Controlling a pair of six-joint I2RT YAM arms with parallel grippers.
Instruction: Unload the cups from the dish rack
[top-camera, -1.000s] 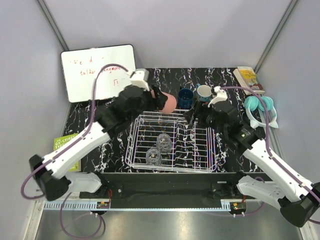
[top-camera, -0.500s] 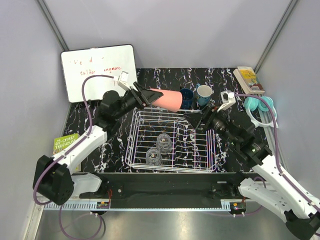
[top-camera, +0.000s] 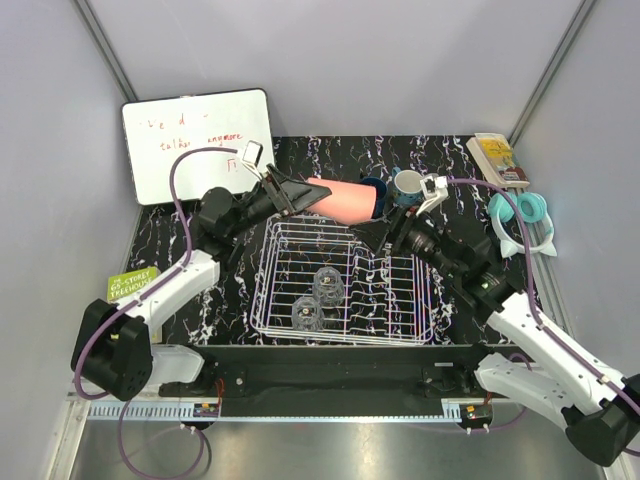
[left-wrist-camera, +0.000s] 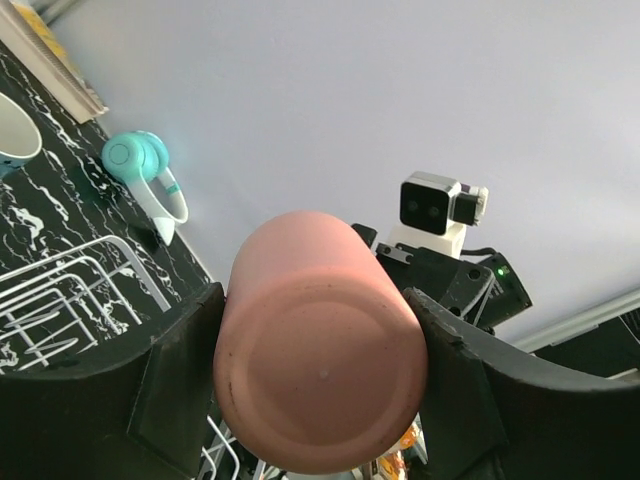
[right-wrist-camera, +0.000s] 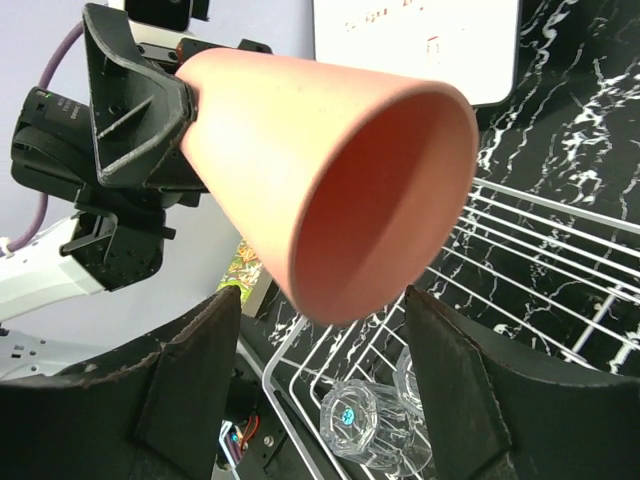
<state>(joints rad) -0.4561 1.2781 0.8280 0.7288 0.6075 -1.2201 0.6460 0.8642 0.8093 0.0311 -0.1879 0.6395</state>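
Presently my left gripper (top-camera: 303, 191) is clamped on the base end of the tumbler (top-camera: 350, 200), holding it on its side in the air over the far edge of the rack (top-camera: 262, 300), mouth turned toward my right arm; my right gripper (top-camera: 378, 233) stands wide apart with nothing in it, one finger to each side of the rim in the wrist view. This reads to me as a handover; whether my right fingers already straddle the rim or sit just short of it I cannot tell, since the wrist view flattens depth. To do it well I would slide the right fingers further along the wall, past the flare, and centre them so both pads meet the cup evenly; close firmly before the left lets go; keep the cup level and clear of the prongs. Two glasses (top-camera: 318, 298) sit in the rack; the blue cup (top-camera: 374, 187) and mug (top-camera: 407, 186) stand beyond it on the table.
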